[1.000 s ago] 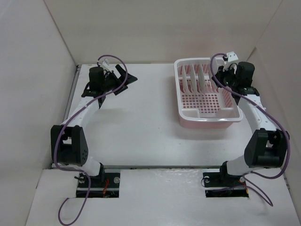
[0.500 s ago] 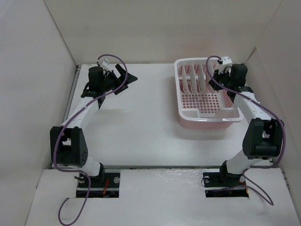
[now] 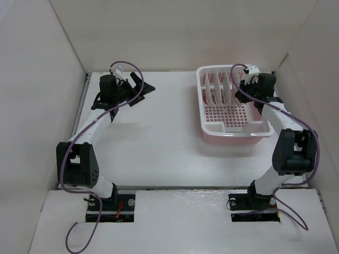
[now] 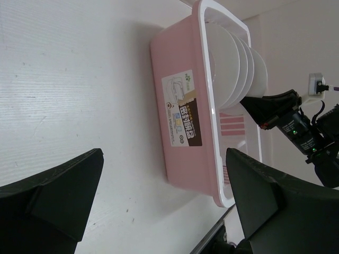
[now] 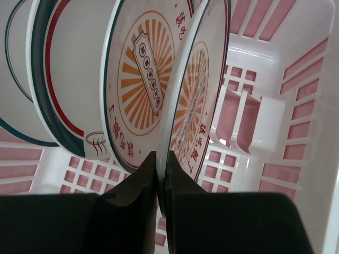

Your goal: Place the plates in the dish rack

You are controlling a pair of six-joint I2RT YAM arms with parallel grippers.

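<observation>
Top external view has the table (image 3: 159,137) carrying the dish rack (image 3: 233,136) at its far right, and the rack has not shifted over the last second. What has shifted is the right arm (image 3: 290,153). It has barely moved sideways; its pincer, already over the row of plates (image 3: 220,87), has mainly sunk lower. The left arm (image 3: 90,124) has not moved at all. It sits at the far left, well apart from the rack, and the left pincer (image 4: 164,153) is spread wide with nothing between its fingers.

Right wrist view shows what that travel achieves. Four plates stand upright side by side in the rack's slots: the ringed plate (image 5: 13,79) at the left edge, the plate with the green-red rim (image 5: 74,69), a first sunburst plate (image 5: 139,79), and a second sunburst plate (image 5: 195,106) just beside it. The right pincer (image 5: 161,169) is clenched on the near rim of that second sunburst plate, one finger on each face.

My reading is that the last plate is being seated in its slot, so loading is nearly finished. Whether its far edge already rests on the grid floor (image 5: 79,172) is hidden from this angle. The remaining step looks like letting go and backing out without nudging the neighbour.
</observation>
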